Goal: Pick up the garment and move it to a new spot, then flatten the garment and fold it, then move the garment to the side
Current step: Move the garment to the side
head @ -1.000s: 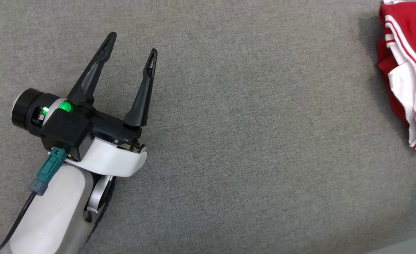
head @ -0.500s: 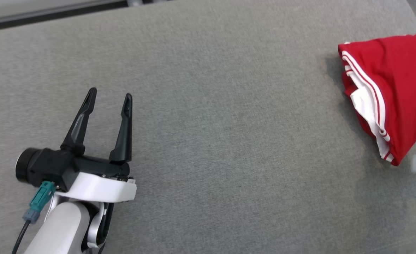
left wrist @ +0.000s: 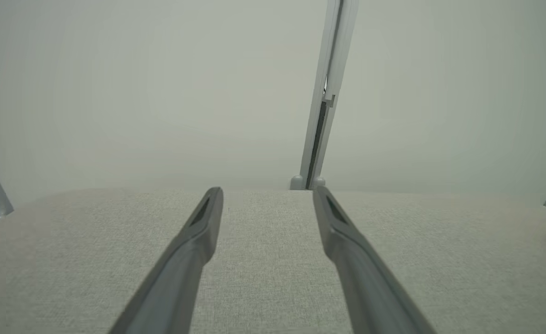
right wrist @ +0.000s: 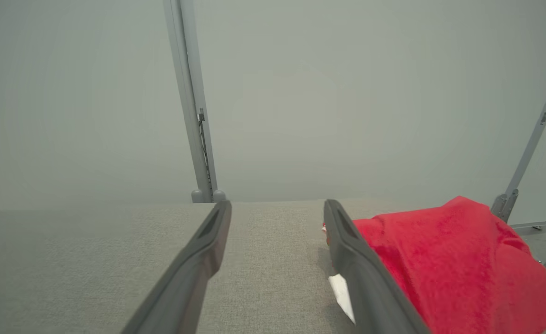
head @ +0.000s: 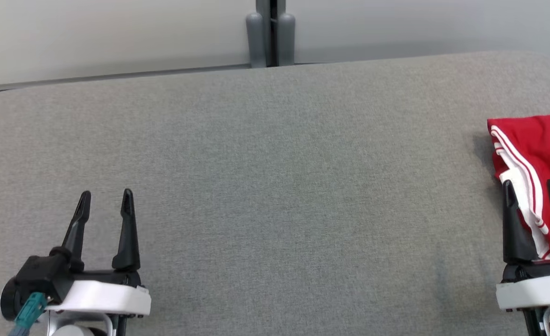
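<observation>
Red garment (head: 541, 140) lies folded on the grey desk (head: 275, 186); the camera has tilted up, and the right tool (head: 529, 184) now shows, open like the left tool (head: 106, 192).

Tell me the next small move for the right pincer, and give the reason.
Probably ease the right pincer toward the robot, clear of the red garment. It lies, seemingly folded, at the right edge of the grey table; this pincer and the left pincer stand open and empty, so the job looks done.
</observation>
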Tool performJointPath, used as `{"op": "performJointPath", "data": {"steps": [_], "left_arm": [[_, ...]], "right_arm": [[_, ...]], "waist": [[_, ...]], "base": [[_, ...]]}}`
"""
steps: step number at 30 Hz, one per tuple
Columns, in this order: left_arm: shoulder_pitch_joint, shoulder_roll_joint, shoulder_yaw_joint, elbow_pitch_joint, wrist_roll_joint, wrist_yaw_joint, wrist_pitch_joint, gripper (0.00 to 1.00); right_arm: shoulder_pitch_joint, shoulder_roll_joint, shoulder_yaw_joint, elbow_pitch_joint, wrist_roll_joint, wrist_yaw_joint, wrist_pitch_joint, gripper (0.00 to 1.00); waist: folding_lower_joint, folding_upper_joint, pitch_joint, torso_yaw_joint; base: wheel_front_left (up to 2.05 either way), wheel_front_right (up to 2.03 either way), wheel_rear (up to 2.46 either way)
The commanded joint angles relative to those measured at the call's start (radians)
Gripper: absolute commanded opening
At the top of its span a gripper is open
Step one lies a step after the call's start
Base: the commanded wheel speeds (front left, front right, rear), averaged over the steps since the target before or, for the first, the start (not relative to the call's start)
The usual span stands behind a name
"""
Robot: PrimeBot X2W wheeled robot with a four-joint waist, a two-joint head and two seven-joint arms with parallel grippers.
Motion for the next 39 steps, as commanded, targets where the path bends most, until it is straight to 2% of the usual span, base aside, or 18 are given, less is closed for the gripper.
{"op": "performJointPath", "data": {"steps": [1,10,16,39], "left_arm": [[0.023,0.001,0.011,0.005,-0.012,0.004,-0.005,1.0],[0.142,0.019,-0.005,0.034,-0.023,-0.015,0.003,1.0],[0.188,0.032,-0.013,0.026,-0.024,-0.005,0.021,1.0],[0.212,0.054,-0.021,-0.015,-0.027,0.024,0.06,1.0]], "right_arm": [[0.024,0.001,-0.002,-0.017,-0.004,-0.002,0.015,1.0],[0.17,0.005,0.021,-0.08,-0.008,-0.002,0.106,1.0],[0.214,0.009,0.031,-0.104,0.0,-0.002,0.136,1.0],[0.208,0.017,0.051,-0.099,-0.005,-0.002,0.137,1.0]], "waist": [[0.0,0.0,-0.057,0.046],[0.0,0.0,-0.188,0.08],[0.0,0.0,-0.227,0.075],[0.0,0.0,-0.244,0.065]], "base": [[0.0,0.0,0.0],[0.0,0.0,0.0],[0.0,0.0,0.0],[0.0,0.0,0.0]]}}
